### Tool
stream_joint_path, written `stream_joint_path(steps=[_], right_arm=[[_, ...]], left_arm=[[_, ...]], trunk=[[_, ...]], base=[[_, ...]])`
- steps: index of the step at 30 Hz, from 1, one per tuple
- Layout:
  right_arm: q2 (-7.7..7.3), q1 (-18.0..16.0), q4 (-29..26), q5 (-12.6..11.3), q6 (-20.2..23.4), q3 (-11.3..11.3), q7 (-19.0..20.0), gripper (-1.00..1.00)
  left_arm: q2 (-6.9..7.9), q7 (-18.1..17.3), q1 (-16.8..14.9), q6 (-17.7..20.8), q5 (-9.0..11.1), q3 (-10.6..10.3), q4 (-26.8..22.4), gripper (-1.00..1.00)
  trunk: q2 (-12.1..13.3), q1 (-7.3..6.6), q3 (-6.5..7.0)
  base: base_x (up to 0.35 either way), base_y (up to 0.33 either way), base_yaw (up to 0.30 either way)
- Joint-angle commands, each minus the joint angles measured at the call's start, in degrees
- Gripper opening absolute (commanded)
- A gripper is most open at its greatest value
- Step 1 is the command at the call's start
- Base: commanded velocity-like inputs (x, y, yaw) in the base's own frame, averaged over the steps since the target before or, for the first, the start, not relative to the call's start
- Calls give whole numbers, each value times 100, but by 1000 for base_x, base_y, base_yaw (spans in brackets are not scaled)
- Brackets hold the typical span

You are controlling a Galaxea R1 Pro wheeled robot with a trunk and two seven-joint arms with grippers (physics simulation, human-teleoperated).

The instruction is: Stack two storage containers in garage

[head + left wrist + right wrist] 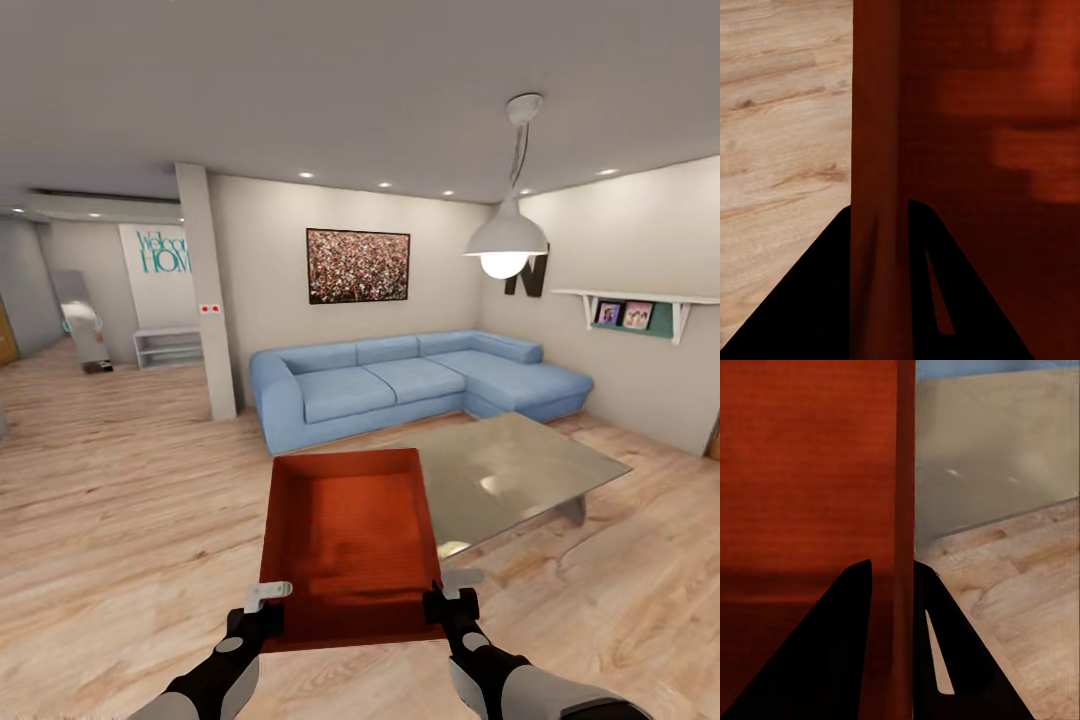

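One orange-red storage container hangs in front of me above the light wood floor of the living room, open side up. My left gripper is shut on its left wall near the front corner. My right gripper is shut on its right wall. In the left wrist view the container wall runs between the black fingers. The right wrist view shows the other wall clamped between its fingers.
A low grey coffee table stands just right of the container. Behind it is the blue corner sofa, with a white pendant lamp above. A white pillar stands at left; open wood floor lies beyond it.
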Motion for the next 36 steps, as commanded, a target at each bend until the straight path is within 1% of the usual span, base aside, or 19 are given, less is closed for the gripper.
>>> stream_joint_path(steps=[1, 6, 20, 36], right_arm=[[3, -6, 12, 117, 18, -365, 61, -100], [3, -6, 12, 119, 18, -366, 60, -100], [3, -6, 12, 118, 18, -365, 62, -100], [3, -6, 12, 120, 18, -359, 61, -100]], left_arm=[[78, 61, -4, -291, 8, -112, -11, -100], [78, 63, -4, -291, 9, -111, -10, -100], [78, 63, -4, -291, 9, -104, -13, -100], [78, 62, -4, -291, 9, -110, -18, -100]], trunk=[[-6, 2, -9], [-6, 2, -9], [-6, 2, -9], [-6, 2, -9]], base=[[132, 0, 300], [99, 0, 300], [12, 0, 300], [78, 0, 300]])
